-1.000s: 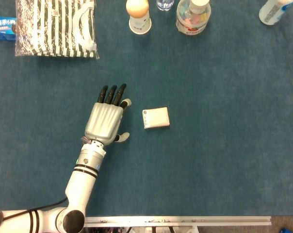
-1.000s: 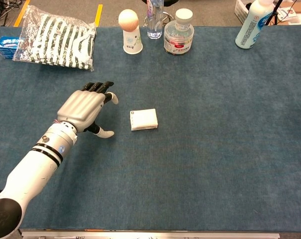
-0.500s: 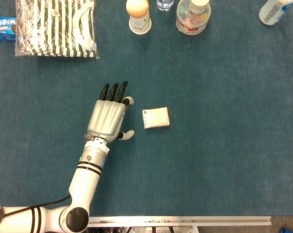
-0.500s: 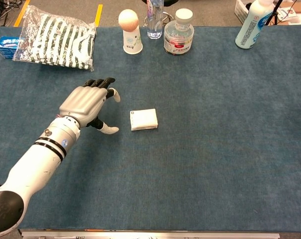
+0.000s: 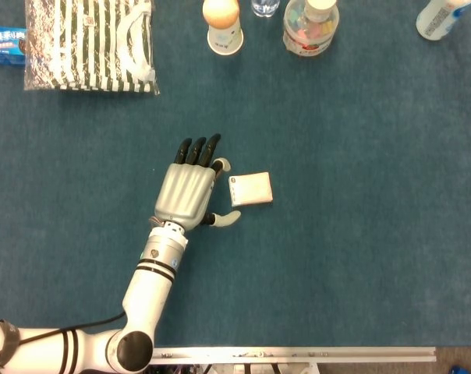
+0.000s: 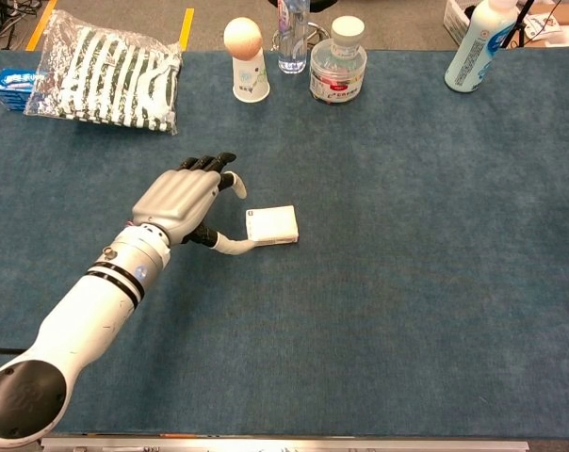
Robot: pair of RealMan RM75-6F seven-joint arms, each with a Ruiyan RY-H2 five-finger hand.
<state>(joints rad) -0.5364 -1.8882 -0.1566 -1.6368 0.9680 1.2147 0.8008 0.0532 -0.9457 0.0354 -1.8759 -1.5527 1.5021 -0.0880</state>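
blue cloth table [image 5: 360,257], left robot hand [image 5: 190,190] fingers spread, empty, at white box [image 5: 251,189] left edge

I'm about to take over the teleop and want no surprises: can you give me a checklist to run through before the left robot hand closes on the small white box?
1. Left robot hand holds nothing, fingers apart: ok.
2. Small white box lies flat on the blue table cover, apart from other things: ok.
3. Thumb at the box's near left corner: ok; whether it touches, cannot tell.
4. Fingers set across the box: not ok, they point past its left side.
5. Cup with the egg and the jar stand well behind the box: ok.
6. Right robot hand's position: cannot tell, in neither view.
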